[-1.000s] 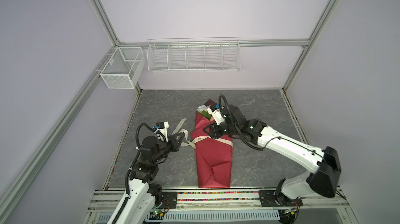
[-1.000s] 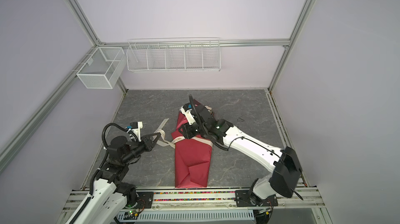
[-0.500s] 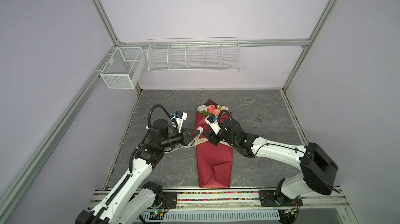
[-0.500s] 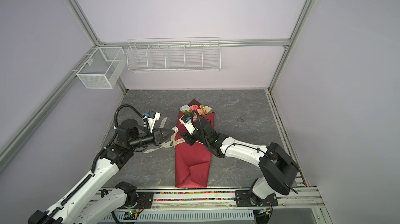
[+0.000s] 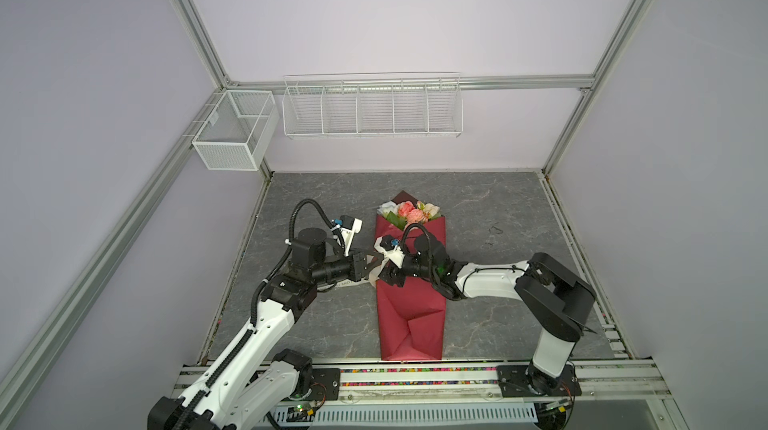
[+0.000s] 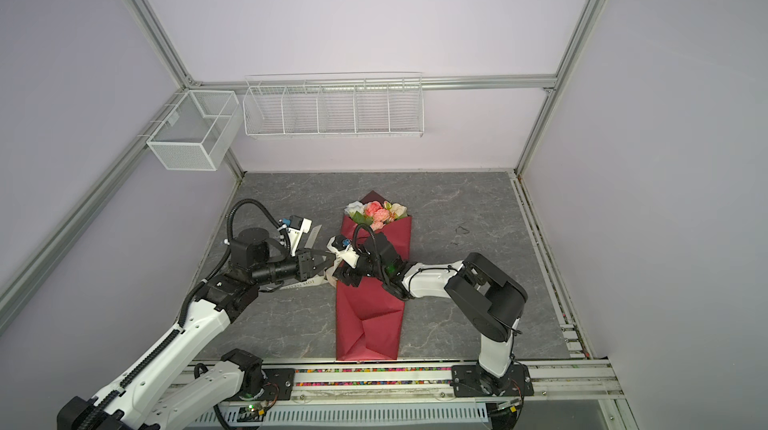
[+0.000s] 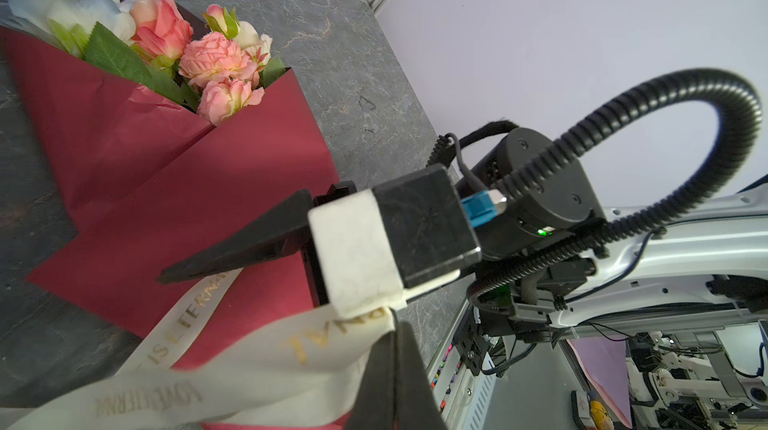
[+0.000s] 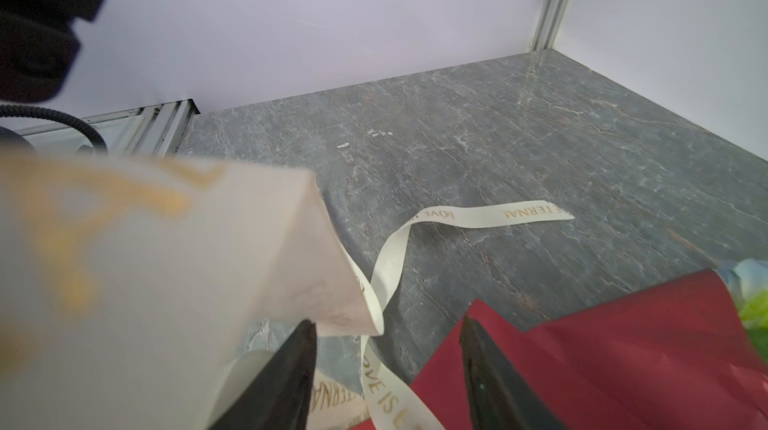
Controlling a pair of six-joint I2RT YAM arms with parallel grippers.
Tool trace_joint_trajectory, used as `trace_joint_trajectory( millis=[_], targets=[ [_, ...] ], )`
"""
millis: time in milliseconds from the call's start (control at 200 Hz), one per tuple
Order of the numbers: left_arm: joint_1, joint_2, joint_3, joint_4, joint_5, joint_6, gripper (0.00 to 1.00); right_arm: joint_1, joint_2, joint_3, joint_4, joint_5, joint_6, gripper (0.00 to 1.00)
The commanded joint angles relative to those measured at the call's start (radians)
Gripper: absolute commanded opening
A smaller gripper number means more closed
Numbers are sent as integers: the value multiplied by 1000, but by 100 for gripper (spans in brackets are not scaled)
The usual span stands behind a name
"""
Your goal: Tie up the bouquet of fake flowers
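The bouquet of fake flowers (image 5: 411, 213) (image 6: 376, 214) lies mid-table in dark-red paper (image 5: 409, 316), blooms toward the back wall. A cream ribbon (image 7: 257, 345) with gold lettering crosses the wrap's left edge, and one end trails on the table (image 8: 490, 216). My left gripper (image 5: 376, 265) (image 6: 330, 262) (image 7: 395, 324) is shut on a fold of the ribbon just left of the wrap. My right gripper (image 5: 386, 278) (image 6: 343, 276) (image 8: 386, 324) hangs open over the wrap's left edge, facing the left one. A strand of ribbon runs below its fingers, which hold nothing.
Two white wire baskets (image 5: 372, 106) (image 5: 232, 133) hang on the back and left walls. A small dark scrap (image 5: 494, 230) lies on the grey table to the bouquet's right. An aluminium rail (image 5: 415, 382) with both arm bases runs along the front edge.
My left arm has carried the ribbon rightward up to the wrap's left edge. The right gripper has come off the bouquet's upper part toward the front-left, uncovering the blooms, and has opened wider.
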Motion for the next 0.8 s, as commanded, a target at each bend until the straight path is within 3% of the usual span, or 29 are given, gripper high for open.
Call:
trace_joint_trajectory(
  millis=[0, 195, 305, 475, 580, 795],
  targets=[
    [-4, 8, 39, -13, -1, 25, 0, -8, 38, 16, 145, -87, -9, 59],
    [-4, -2, 28, -11, -27, 18, 0, -11, 61, 4, 211, -158, 7, 59],
    [-4, -14, 26, -19, -59, 13, 0, -12, 48, 0, 127, -174, -37, 59],
    [-4, -14, 36, -99, -200, 9, 0, -16, 9, 13, -81, -160, -114, 60],
    [-4, -6, 30, -78, -208, -14, 0, -16, 0, 30, -146, -164, -121, 61],
    [-4, 34, 29, -2, -132, -41, 0, -14, 32, 47, -43, -191, -30, 64]
  ],
)
